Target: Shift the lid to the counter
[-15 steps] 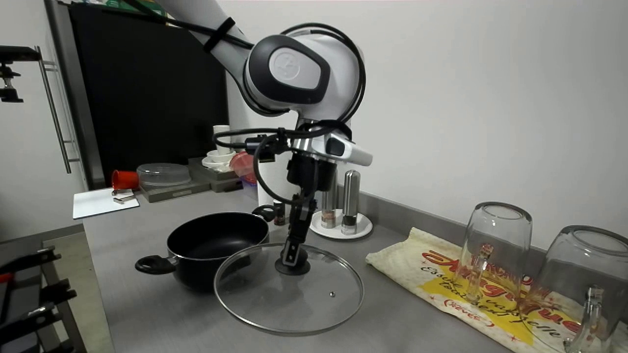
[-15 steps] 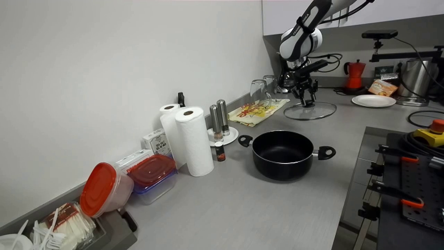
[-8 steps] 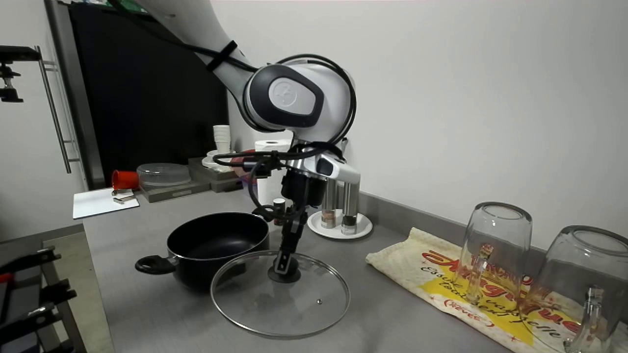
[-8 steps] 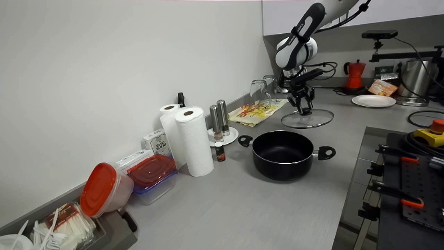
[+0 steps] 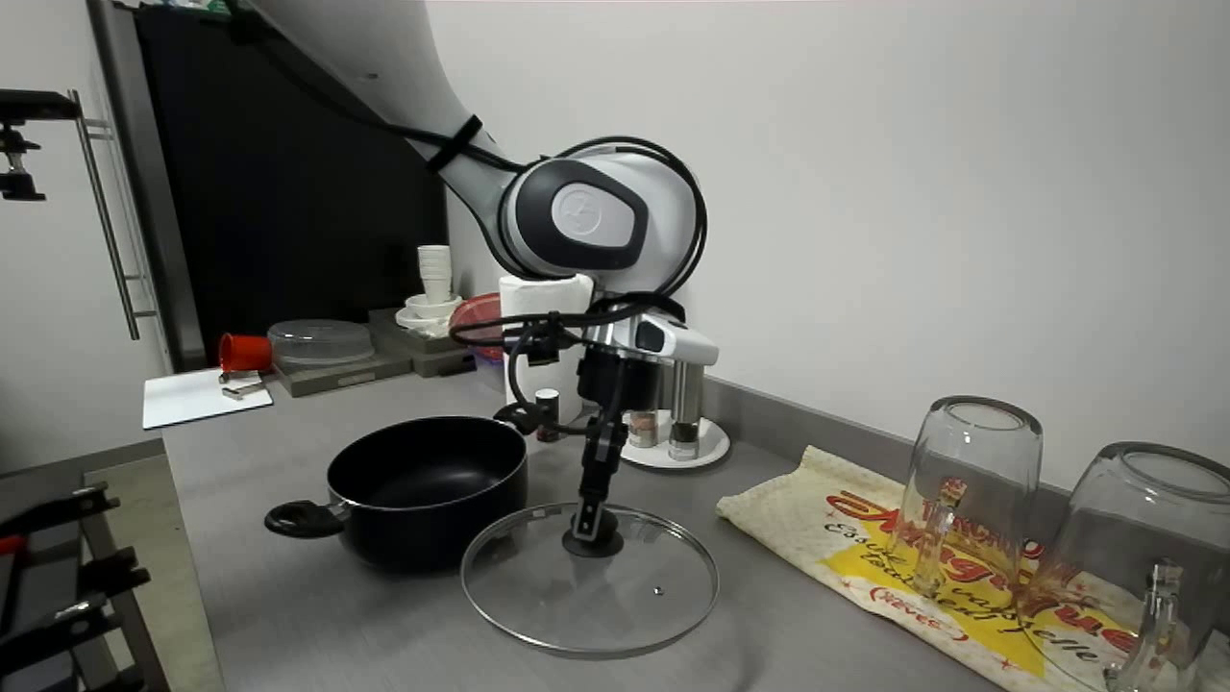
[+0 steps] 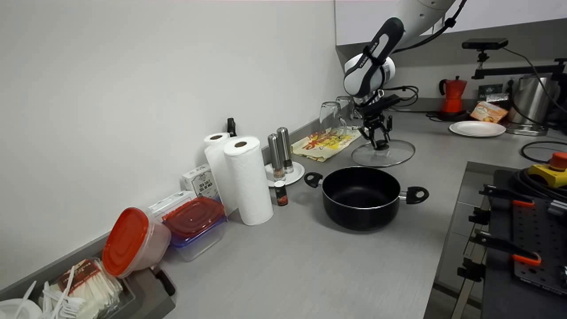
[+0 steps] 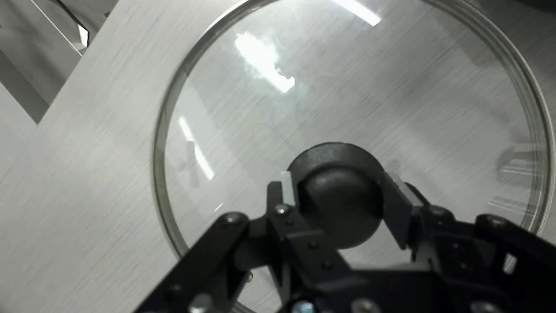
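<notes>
Lid [image 5: 590, 601]: round, clear glass, thin metal rim, black knob [image 7: 343, 213] at centre, knob side up. Location: over the counter [image 6: 283, 274], just beside the black pot [image 6: 361, 217]. Slight tilt seen in an exterior view; the rim is clear of the grey surface. In the wrist view, bright streaks reflect off the glass and the fine grain of the counter shows through it.

Gripper [image 7: 341, 198]: pointing down, fingers drawn in on the knob, one pad against each side, gap no wider than the knob itself. Hold is on the knob.

Arm [image 5: 581, 211]: white and dark grey, angled in from above, black cable looped at the wrist.

Pot: upright on the counter, dark interior in plain sight, a black handle on each of two opposite sides.

Along the wall: yellow-and-red printed cloth [image 5: 817, 524] lying flat, two upturned glass mugs [image 5: 971, 481] standing on it. Next, a small white plate [image 6: 297, 173] bearing two tall metal mills [image 6: 284, 146]; a small white-capped bottle [image 6: 281, 195] near the plate. Then two paper rolls [image 6: 249, 186], upright, and food containers [image 6: 125, 241] with red tops.

Far end of the counter, in an exterior view: red moka pot [image 6: 453, 98], white dinner plate [image 6: 477, 129], steel kettle [image 6: 527, 99].
</notes>
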`<action>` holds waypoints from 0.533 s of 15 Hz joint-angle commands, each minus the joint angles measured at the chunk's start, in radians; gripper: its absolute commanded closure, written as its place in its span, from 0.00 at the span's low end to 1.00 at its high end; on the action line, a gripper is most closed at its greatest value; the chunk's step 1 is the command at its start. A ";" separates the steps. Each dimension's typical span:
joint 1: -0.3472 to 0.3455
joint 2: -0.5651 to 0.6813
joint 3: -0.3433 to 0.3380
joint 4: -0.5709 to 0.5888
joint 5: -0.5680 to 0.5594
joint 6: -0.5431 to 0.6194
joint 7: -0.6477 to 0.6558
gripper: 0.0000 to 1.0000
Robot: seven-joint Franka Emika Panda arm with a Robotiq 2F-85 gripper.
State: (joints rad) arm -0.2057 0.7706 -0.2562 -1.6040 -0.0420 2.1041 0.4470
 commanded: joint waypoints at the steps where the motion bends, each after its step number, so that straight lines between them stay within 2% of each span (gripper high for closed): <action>1: 0.007 0.082 -0.035 0.096 -0.001 0.012 0.042 0.76; 8: 0.006 0.229 -0.046 0.187 0.010 0.070 0.074 0.76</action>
State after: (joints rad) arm -0.2156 0.9426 -0.2852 -1.4881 -0.0420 2.1746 0.4981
